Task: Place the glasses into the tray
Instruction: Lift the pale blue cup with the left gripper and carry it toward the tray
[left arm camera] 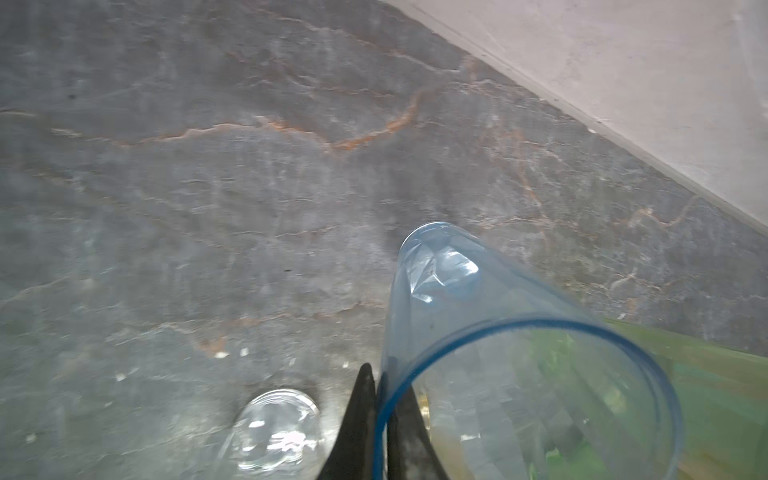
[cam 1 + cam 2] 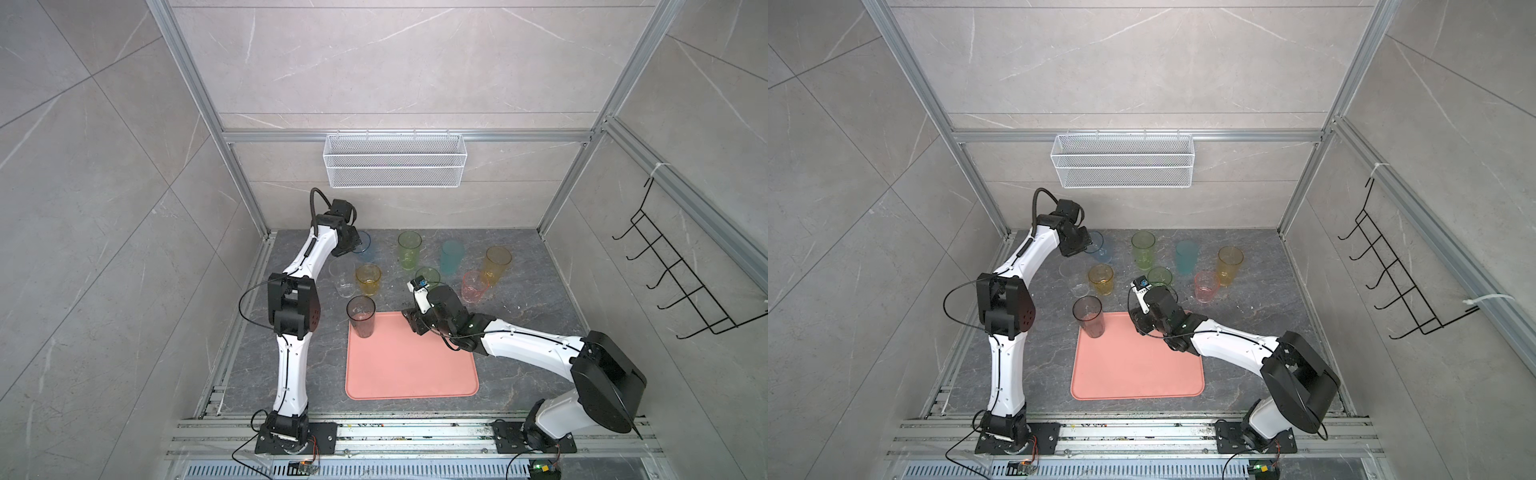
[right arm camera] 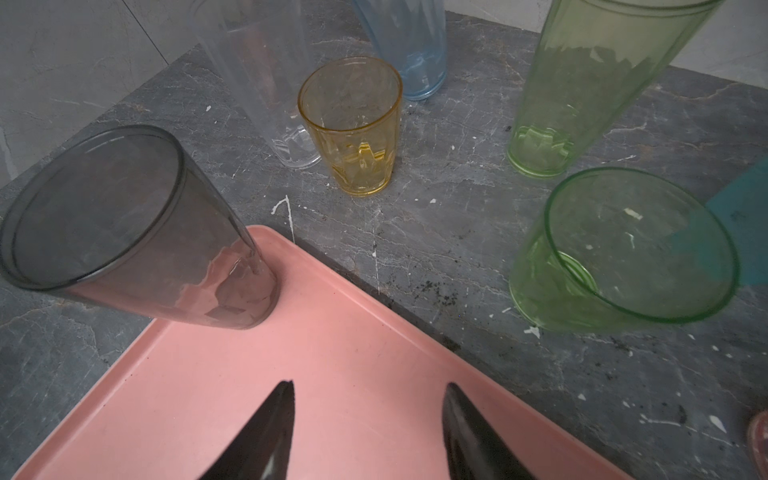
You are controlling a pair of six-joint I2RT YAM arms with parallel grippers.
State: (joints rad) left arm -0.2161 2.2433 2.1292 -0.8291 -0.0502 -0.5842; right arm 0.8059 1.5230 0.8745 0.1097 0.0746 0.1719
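On the tray (image 2: 411, 374): the smoky grey tumbler (image 2: 361, 318) is seen upright at the far left corner. The other eight glasses are seen on the tabletop (image 2: 540, 291) beyond it.
Left jaws: the left gripper (image 1: 384, 386) is pressed shut on the rim of the blue tumbler (image 1: 457, 311), with one finger outside the wall and one inside.
Right jaws: the right gripper (image 3: 369, 384) is held spread apart above the tray.
Writing: the small board (image 2: 417, 284) on the right wrist is too small to be read.
Hidden: in both top views the blue tumbler is slightly covered by the left wrist. The green tumbler (image 2: 428, 276) is partly covered by the right wrist.
Cut off: in the right wrist view the teal tumbler (image 3: 744, 216) and the pink tumbler (image 3: 758, 436) are shown only as slivers at the edge.
Hard to make out: the clear tumbler (image 2: 342, 278) is only faintly seen against the tabletop.
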